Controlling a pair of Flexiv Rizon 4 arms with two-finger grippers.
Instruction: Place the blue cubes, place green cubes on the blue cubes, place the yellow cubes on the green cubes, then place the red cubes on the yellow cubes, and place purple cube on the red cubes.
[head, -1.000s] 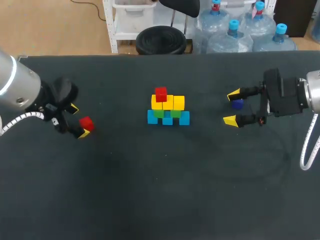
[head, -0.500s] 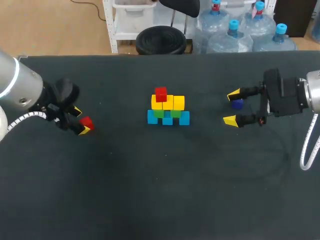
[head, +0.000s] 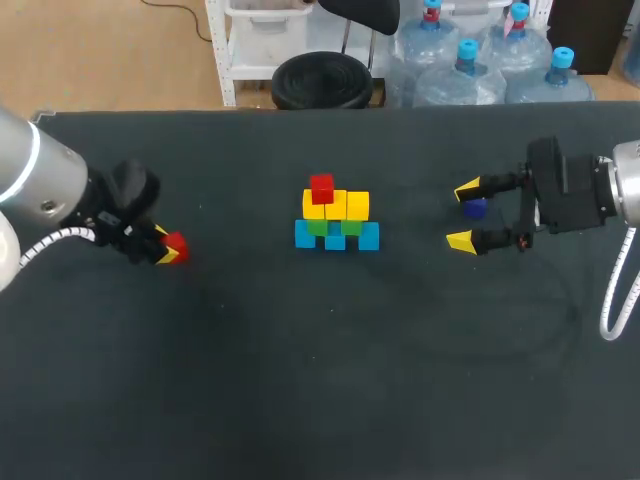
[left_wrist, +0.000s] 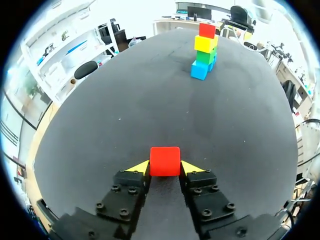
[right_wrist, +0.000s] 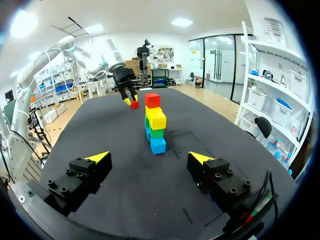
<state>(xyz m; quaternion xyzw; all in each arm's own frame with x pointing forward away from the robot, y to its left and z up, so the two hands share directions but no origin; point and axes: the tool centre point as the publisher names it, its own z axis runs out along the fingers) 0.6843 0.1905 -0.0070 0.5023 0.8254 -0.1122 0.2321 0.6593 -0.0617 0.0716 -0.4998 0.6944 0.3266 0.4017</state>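
Cube tower mid-build, seen from the head camera and both wrist cameras. At the middle of the table (head: 320, 380) stands the tower: blue cubes (head: 336, 238) as the base row, green cubes (head: 334, 227) on them, yellow cubes (head: 337, 206) above those, and one placed red cube (head: 321, 188) on the end of the yellow row nearer your left arm. The other end of that row is bare, which is probably where the next red cube belongs.

Your left gripper (left_wrist: 165, 169) is well apart from the tower, on the left side of the table. Its two yellow tips are clamped on opposite faces of the held red cube (left_wrist: 165, 159). You cannot tell from these views whether this cube rests on the cloth or is just clear of it. The tower lies straight ahead of the fingers, so the carry looks direct.

Your right gripper (head: 465, 214) hangs to the right of the tower with its fingers spread wide and gripping nothing. The purple cube (head: 474, 208) lies on the table just beside its far finger, probably kept for the cap. Only a sliver of it shows in the right wrist view.
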